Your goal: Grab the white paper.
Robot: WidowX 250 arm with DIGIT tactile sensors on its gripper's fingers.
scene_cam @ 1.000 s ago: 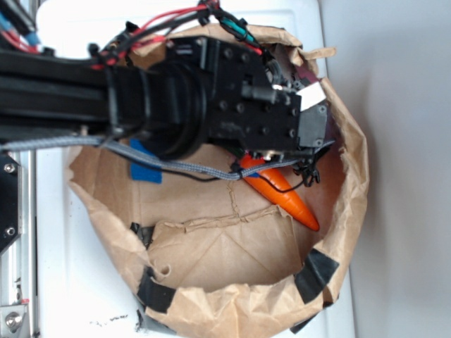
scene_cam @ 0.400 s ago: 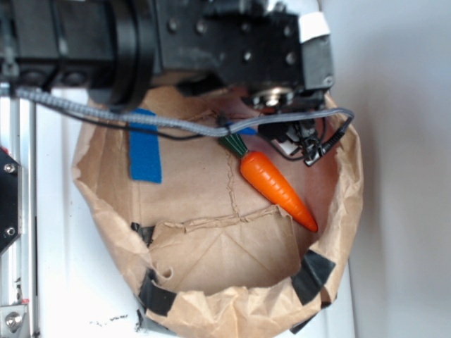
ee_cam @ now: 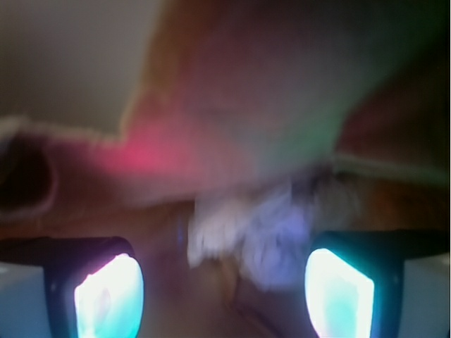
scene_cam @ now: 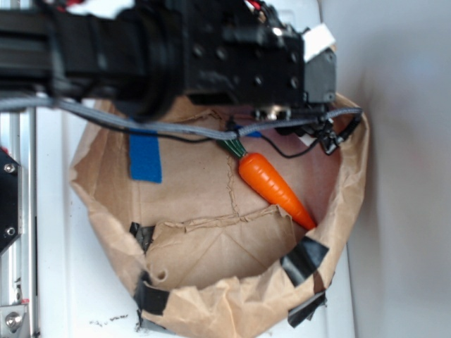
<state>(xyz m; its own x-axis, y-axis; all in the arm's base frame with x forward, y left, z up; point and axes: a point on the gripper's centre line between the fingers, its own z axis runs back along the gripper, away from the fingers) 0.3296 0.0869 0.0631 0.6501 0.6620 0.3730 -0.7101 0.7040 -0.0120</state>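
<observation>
Through the wrist camera everything was smeared. I could make out the gripper with its two fingers glowing at the bottom corners, spread wide apart. Between them, a little above, sat the paper, a pale crumpled blur touching neither finger. Behind the paper rose the brown bag, and above the bag's left edge I saw a light surface.

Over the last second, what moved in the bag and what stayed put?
The black arm slid toward the top of the exterior view, uncovering the whole carrot. The wrist view shows the gripper open with a blurry pale wad, likely the white paper, ahead between its fingers; nothing is held. The carrot, blue tape and brown bag barely shifted.
</observation>
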